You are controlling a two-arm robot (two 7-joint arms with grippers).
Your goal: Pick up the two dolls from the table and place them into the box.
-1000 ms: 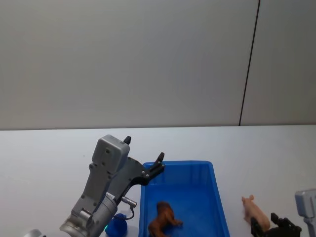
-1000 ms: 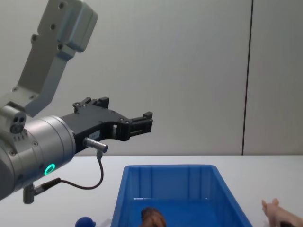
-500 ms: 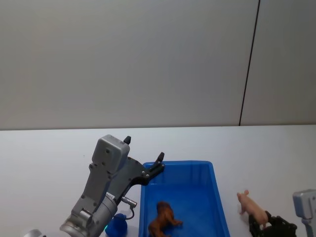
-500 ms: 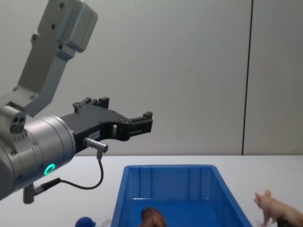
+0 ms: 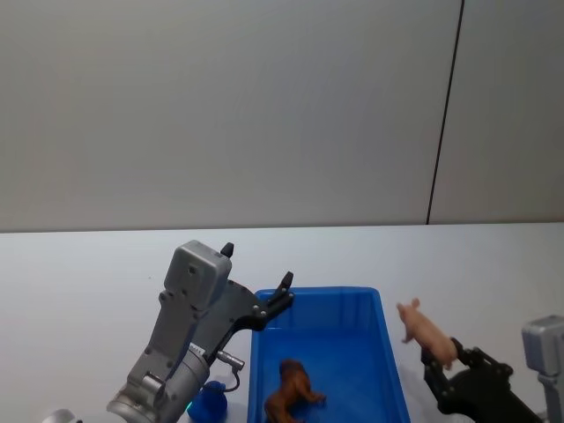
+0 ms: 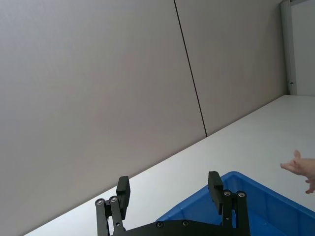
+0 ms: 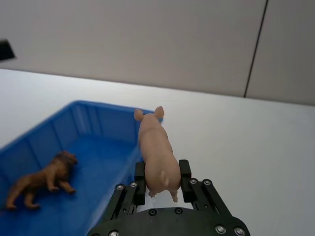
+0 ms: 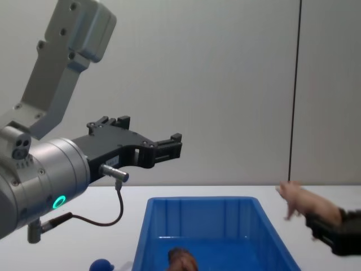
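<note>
The right gripper (image 7: 162, 169) is clamping its two black fingers on the flanks of the pale pink doll (image 7: 156, 147), a pig shape, and is holding it in the air with the snout pointing forward out of the claw and the hind legs hanging between the fingers. Below this claw and to its left, the box (image 7: 29, 136) is sitting on the table (image 7: 256, 147). The pig's head is hovering close to the box's right rim, but whether it is over the rim or just outside it is hard to make out. Lower still and farther left of the right claw, the brown doll (image 7: 42, 179), lion-like, is resting on the box's floor; the chest view is cutting it off at the frame's edge, leaving just its front part. The left gripper (image 6: 168, 183) is hanging with its fingers spread wide apart, gripping nothing, above the box's far left corner. Beneath and behind that claw, outside the box's left wall, the dark blue doll (image 5: 210, 404) is lying on the table, partly covered by the left arm's cable (image 5: 231, 381) and cropped by the frame. A green ring (image 8: 58, 201) is glowing on the left arm's housing.
</note>
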